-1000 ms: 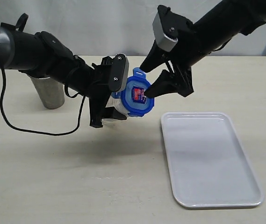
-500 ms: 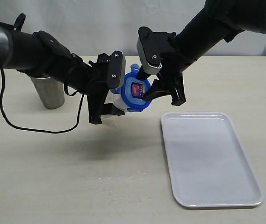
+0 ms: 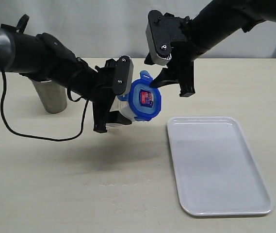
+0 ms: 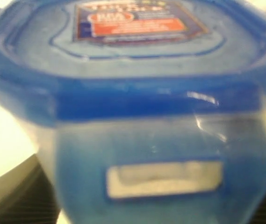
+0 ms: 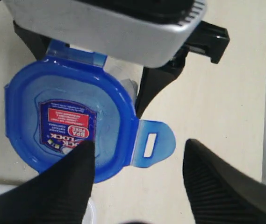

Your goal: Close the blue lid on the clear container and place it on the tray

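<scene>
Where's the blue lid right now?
Exterior view: the lid sits on the container held aloft by the left pincer, mid-table, left of the tray, with the open right pincer just above it.

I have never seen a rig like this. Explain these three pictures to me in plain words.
This is a robot with two black arms, each ending in a two-fingered tool. The wide picture comes from a camera off the arms. The other two come from cameras on the wrists, so they show things very close up. The left tool holds a clear container in the air, tipped on its side, with a blue lid on its mouth; the left wrist picture is a blurred close-up of that lid. The right tool hangs open beside the lid and holds nothing. Its camera shows one lid flap sticking out. On the table are a white tray and a steel cup.
</scene>
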Controlling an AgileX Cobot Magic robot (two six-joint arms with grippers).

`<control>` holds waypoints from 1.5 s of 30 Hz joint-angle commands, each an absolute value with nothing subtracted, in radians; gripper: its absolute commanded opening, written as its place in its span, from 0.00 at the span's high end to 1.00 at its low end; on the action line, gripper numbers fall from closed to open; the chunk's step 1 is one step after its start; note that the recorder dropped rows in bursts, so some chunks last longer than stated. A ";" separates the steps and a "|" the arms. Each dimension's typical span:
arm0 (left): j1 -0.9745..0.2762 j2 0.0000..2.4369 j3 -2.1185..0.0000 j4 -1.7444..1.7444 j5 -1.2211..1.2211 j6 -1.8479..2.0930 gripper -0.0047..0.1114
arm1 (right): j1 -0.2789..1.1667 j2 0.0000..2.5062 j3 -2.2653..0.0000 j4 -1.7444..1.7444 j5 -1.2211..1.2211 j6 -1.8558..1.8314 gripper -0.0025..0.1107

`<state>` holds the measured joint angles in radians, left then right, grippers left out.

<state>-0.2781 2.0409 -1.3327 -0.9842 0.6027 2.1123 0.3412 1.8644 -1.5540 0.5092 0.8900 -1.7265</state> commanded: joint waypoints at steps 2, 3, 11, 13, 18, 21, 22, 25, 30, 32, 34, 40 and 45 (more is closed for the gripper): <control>-0.280 2.034 -1.340 -0.991 0.607 2.141 0.96 | 0.340 1.899 -1.552 0.514 0.886 -1.734 0.50; -0.280 2.034 -1.340 -0.991 0.607 2.141 0.96 | 0.340 1.905 -1.552 0.512 0.886 -1.734 0.50; -0.280 2.034 -1.340 -0.991 0.614 2.141 0.96 | 0.340 1.946 -1.552 0.515 0.877 -1.734 0.50; -0.280 2.034 -1.340 -0.991 0.614 2.141 0.96 | 0.340 1.951 -1.552 0.528 0.884 -1.734 0.50; -0.280 2.034 -1.340 -1.008 0.614 2.141 0.96 | 0.340 1.966 -1.552 0.585 0.906 -1.742 0.50; -0.280 2.034 -1.340 -1.010 0.614 2.141 0.96 | 0.340 1.974 -1.552 0.595 0.922 -1.742 0.50; -0.280 2.034 -1.340 -1.015 0.614 2.141 0.96 | 0.340 1.978 -1.552 0.595 0.926 -1.742 0.50; -0.280 2.034 -1.340 -1.049 0.614 2.141 0.96 | 0.340 1.988 -1.552 0.626 0.940 -1.742 0.50; -0.280 2.032 -1.340 -1.085 0.614 2.141 0.96 | 0.340 2.006 -1.552 0.640 0.989 -1.744 0.75; -0.280 2.028 -1.340 -1.087 0.621 2.141 0.96 | 0.340 2.017 -1.552 0.642 0.996 -1.744 0.75; -0.280 2.024 -1.340 -1.088 0.637 2.141 0.96 | 0.340 2.031 -1.552 0.666 0.995 -1.744 0.71; -0.280 2.024 -1.352 -1.108 0.679 2.141 0.96 | 0.386 2.040 -1.552 0.669 0.992 -1.771 0.67; -0.280 2.024 -1.352 -1.111 0.681 2.141 0.96 | 0.386 2.040 -1.552 0.673 1.017 -1.769 0.67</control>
